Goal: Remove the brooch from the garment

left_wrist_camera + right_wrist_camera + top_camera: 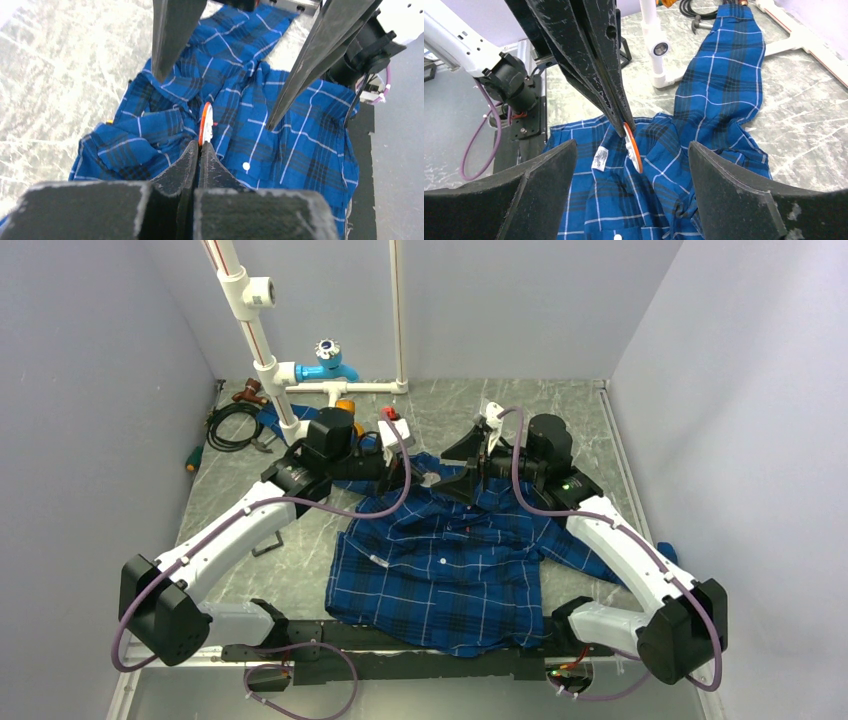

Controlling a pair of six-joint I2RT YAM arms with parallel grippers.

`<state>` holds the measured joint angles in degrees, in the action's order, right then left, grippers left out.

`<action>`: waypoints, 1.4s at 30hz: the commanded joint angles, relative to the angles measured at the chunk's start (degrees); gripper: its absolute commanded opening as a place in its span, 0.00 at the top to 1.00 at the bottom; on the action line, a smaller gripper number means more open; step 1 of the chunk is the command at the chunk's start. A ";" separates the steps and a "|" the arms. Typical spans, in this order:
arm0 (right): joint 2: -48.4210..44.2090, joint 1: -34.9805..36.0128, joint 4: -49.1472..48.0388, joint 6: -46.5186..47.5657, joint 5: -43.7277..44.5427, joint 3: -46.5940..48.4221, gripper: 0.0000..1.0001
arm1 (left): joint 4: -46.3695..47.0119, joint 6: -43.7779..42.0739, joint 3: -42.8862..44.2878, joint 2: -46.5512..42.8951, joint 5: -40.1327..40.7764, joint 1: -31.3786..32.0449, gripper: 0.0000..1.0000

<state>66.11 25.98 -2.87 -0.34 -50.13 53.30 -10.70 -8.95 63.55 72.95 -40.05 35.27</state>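
Brooch pinched in my left gripper above the garment collar, right gripper spread; pulling clear is done.

Soft, even light fills the top view, leaving only faint shadows beneath the arms. From the left wrist, the marble table bleaches to glare at 10 o'clock, and the left gripper blurs at 6 o'clock, close to the lens. From the right wrist, the garment reads crisp, while the right gripper goes soft at 5 and 7 o'clock.
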 commanded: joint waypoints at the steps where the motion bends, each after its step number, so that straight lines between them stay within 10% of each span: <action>1: -1.95 -0.14 1.18 2.63 -0.93 1.03 0.15 | -7.44 -5.69 1.82 -1.95 0.33 -0.55 1.00; 25: 0.47 -0.14 4.33 2.73 0.78 0.94 0.10 | -46.99 -34.22 -9.12 -13.09 22.67 -6.16 1.00; 42: 0.67 -0.24 6.14 5.41 3.41 1.11 0.08 | -19.69 -47.29 -32.71 -22.25 52.49 -26.77 1.00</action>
<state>67.44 25.96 3.73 3.49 -47.77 53.30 -40.88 -51.53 34.02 53.47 4.86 10.28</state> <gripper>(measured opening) 0.916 0.019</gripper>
